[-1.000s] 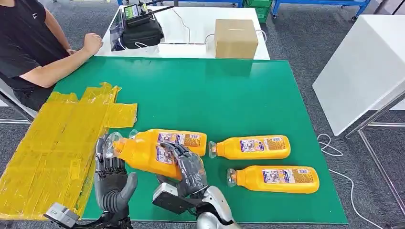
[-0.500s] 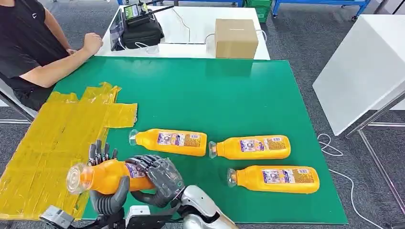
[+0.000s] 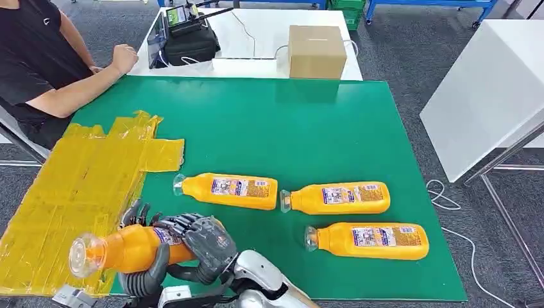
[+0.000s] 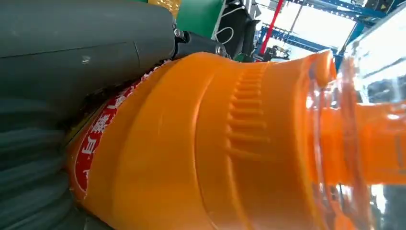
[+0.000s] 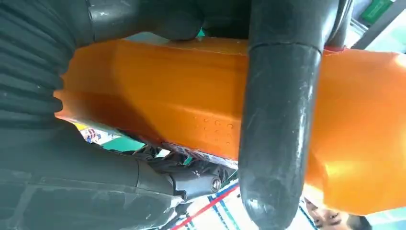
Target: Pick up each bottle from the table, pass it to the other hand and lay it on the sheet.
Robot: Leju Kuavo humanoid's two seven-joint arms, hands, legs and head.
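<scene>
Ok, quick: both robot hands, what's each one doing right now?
Left robot hand: fingers and thumb wrapped around the orange bottle, holding it.
Right robot hand: fingers closed over the same bottle, holding it too.

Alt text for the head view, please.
Both robot hands, left and right, grip one orange bottle over the yellow sheet's edge. Three more bottles lie on the green table; a person sits nearby.

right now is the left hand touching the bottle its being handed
Touching. In the left wrist view the left hand lies against the bottle; the head view shows its thumb under it.
</scene>
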